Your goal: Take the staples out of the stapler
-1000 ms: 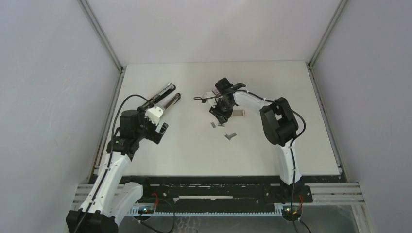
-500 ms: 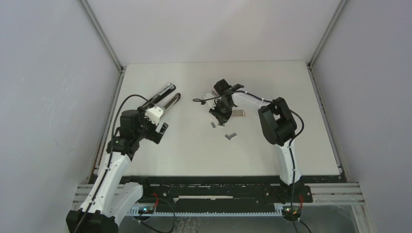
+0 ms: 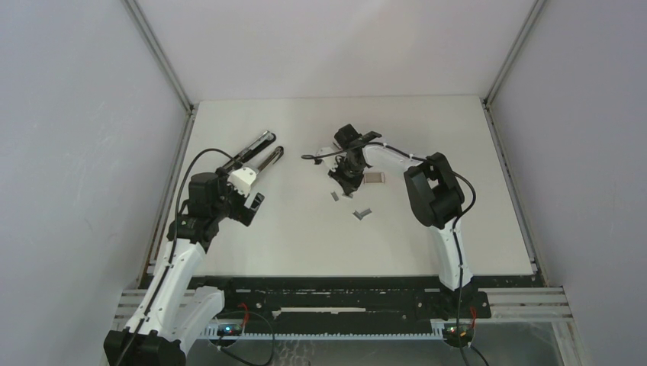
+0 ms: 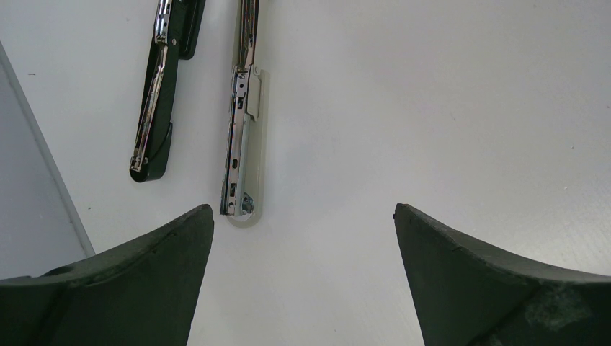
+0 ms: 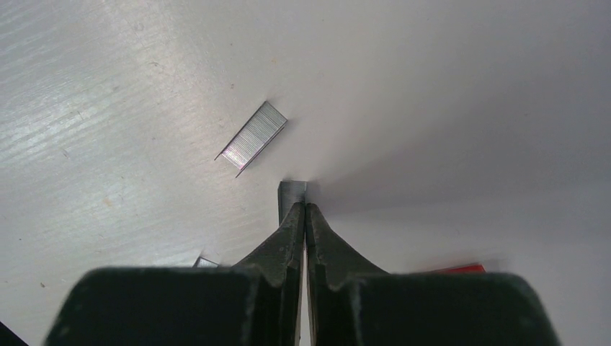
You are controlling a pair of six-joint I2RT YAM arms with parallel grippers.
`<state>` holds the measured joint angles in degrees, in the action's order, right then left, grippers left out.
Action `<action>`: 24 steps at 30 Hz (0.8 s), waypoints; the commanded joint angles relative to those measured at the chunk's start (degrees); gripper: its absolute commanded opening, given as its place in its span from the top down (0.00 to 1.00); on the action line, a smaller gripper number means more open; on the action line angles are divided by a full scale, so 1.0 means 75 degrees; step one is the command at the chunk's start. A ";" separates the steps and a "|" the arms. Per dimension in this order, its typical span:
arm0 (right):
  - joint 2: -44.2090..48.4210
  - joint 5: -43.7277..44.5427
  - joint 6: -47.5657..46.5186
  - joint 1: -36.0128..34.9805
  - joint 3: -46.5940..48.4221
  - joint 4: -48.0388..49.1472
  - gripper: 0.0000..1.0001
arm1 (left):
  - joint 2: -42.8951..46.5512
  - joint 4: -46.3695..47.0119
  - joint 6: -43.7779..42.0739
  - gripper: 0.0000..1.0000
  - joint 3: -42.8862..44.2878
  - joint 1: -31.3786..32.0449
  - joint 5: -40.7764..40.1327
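On the table [image 3: 427, 122], two staplers [image 4: 243, 144], three staple strips [image 5: 252, 138], right tool [image 5: 305, 206] pinched together, left tool [image 4: 302, 210] spread apart.

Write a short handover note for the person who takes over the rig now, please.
Left end effector: open, empty, facing the two staplers, which lie opened before it.
Right end effector: shut, apparently pinching a short staple strip.
Done: another staple strip lies loose nearby.
To do: put the held strip down; whether the staplers are empty I cannot tell.
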<state>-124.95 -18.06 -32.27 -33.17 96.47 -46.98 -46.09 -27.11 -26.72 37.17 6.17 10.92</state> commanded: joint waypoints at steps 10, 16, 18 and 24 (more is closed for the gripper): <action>0.0327 0.0418 0.1570 -0.0046 0.0302 0.0287 1.00 | 0.0059 0.0252 -0.0132 0.00 -0.0104 -0.0039 0.0057; 0.0696 0.0654 0.2432 0.0154 0.0008 0.0666 1.00 | 0.0038 0.0252 -0.0143 0.00 -0.0110 -0.0039 0.0046; 0.0904 0.0930 0.2705 0.0244 -0.0166 0.0882 1.00 | 0.0025 0.0252 -0.0141 0.00 -0.0104 -0.0039 0.0034; 0.1581 0.1687 0.3541 0.0561 -0.0716 0.1573 1.00 | -0.0031 0.0283 -0.0152 0.00 -0.0107 -0.0040 0.0021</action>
<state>-119.81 -10.22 -12.27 -30.76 92.47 -40.80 -46.13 -27.09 -26.74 37.17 6.17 10.90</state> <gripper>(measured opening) 0.001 0.997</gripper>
